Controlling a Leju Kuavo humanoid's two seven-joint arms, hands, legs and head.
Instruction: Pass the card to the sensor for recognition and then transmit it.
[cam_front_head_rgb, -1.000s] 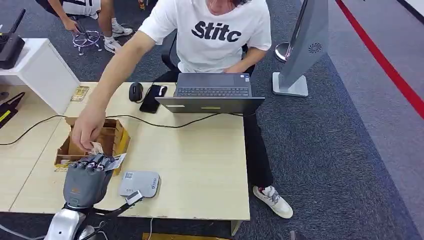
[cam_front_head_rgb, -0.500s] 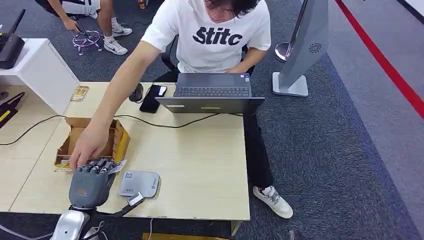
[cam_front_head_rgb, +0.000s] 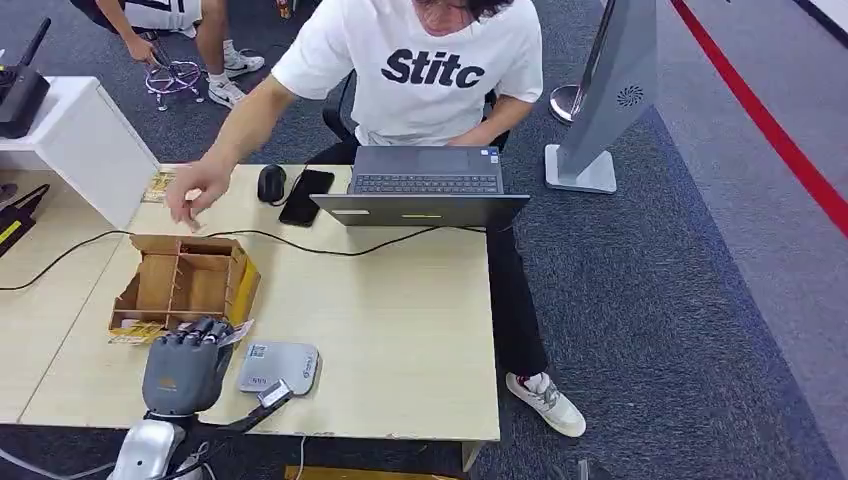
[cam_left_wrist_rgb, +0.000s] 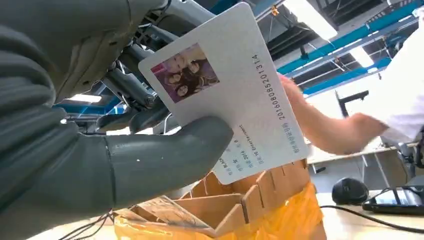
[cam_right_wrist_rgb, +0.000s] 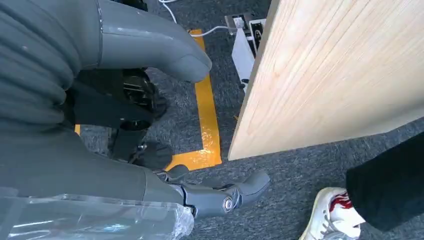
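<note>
The left hand (cam_left_wrist_rgb: 115, 150) holds the ID card (cam_left_wrist_rgb: 230, 95), its thick thumb pressed on the printed face and darker fingers behind, at the middle of one long edge of the card. The card looks thin, light and stiff, probably smooth plastic, so it could slip or pivot in a loose pinch; the present hold on one long edge leaves the far edge free, which seems the sensible way to present it flat to a reader. From the head view the left hand (cam_front_head_rgb: 183, 368) sits just beside the card reader (cam_front_head_rgb: 278, 367), a flat grey pad lying on the surface (cam_front_head_rgb: 400, 320), with the card's corner (cam_front_head_rgb: 236, 329) poking out of the fingers toward the cardboard box (cam_front_head_rgb: 186, 280).

That box, just beyond the card reader, is split by cardboard dividers into compartments; a folded paper lies in one of them in the left wrist view, and what else it holds I cannot tell.

The right hand (cam_right_wrist_rgb: 150, 150) hangs beside the surface's edge, fingers apart, holding nothing.
</note>
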